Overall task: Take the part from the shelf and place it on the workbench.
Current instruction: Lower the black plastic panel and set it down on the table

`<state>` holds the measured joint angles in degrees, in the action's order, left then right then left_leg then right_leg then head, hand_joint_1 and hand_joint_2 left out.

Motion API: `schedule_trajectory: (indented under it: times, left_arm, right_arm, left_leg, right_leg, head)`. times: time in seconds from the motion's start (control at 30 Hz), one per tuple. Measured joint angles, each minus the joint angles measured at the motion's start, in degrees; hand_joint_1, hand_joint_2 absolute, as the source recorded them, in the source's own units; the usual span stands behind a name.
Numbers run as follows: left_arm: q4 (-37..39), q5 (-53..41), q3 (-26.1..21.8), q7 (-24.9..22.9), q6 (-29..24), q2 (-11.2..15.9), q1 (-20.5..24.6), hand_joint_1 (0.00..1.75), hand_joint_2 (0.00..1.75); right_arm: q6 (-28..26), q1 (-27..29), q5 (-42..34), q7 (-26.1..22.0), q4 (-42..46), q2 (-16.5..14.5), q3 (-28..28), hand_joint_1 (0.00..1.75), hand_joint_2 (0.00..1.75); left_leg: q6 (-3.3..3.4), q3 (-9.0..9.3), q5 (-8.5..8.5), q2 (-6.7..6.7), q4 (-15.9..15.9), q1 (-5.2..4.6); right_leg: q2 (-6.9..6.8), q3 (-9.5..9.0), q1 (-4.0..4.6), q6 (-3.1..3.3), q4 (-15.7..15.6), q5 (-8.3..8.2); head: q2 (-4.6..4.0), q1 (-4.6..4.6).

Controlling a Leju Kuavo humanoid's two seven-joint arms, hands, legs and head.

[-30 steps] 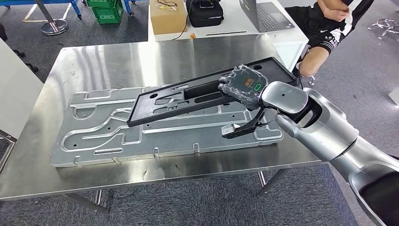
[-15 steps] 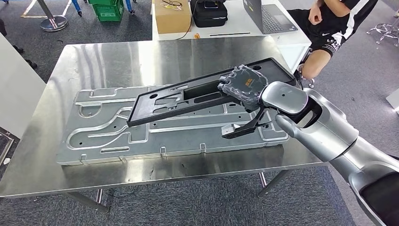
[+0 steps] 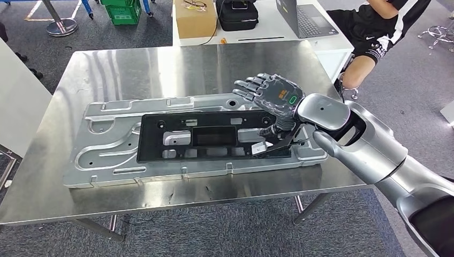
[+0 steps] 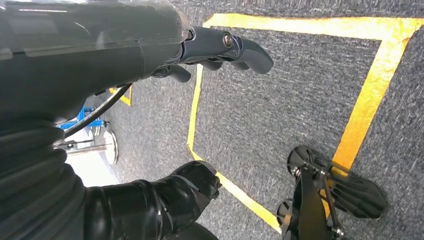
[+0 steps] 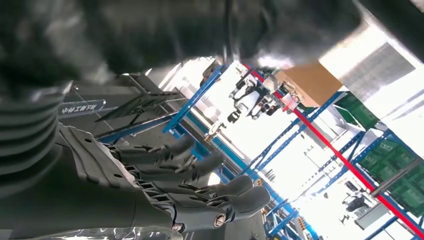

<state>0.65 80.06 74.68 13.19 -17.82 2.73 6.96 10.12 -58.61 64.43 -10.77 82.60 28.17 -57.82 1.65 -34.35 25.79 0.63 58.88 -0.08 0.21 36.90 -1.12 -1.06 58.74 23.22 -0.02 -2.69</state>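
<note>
The black frame part (image 3: 209,136) lies flat on the large silver stamped panel (image 3: 107,144), which rests on the steel workbench (image 3: 160,64). My right hand (image 3: 267,92) hovers just above the part's right end with its fingers spread and nothing in them. The right wrist view shows those fingers (image 5: 200,195) stretched out and apart. My left hand (image 4: 150,55) hangs beside me over grey carpet, fingers loosely apart and holding nothing.
A white table behind the workbench carries a cardboard box (image 3: 194,19), a black bag (image 3: 237,14) and a laptop (image 3: 305,16). A person (image 3: 375,32) sits at the back right. Green crates (image 3: 123,10) stand on the floor at the back left.
My right hand has let go of the black part. The part has dropped from its tilted, lifted pose to lie flat on the silver panel, and the fingers have spread.
</note>
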Motion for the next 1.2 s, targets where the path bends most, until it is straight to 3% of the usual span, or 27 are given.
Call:
schedule_trajectory:
  times: [0.1, 1.2]
  left_arm:
    - [0.01, 0.00, -0.03, 0.18, 0.07, 0.00, 0.00, 0.00, 0.00]
    - [-0.01, 0.00, -0.54, 2.42, 0.80, -0.04, 0.02, 0.00, 0.00]
  right_arm:
    - [0.00, 0.04, 0.13, 0.20, 0.04, -0.01, -0.18, 0.00, 0.00]
    - [-0.84, 3.90, 0.33, 1.41, 1.36, -0.59, -2.61, 0.00, 0.00]
  left_leg:
    - [0.00, 0.00, 0.00, 0.00, 0.00, 0.00]
    - [0.00, -0.01, 0.00, 0.01, 0.00, -0.01]
  right_leg:
    - [0.00, -0.01, 0.00, 0.00, 0.00, 0.00]
    - [-0.01, -0.01, -0.01, -0.02, 0.00, 0.02]
  head:
    - [0.00, 0.00]
    - [0.00, 0.00]
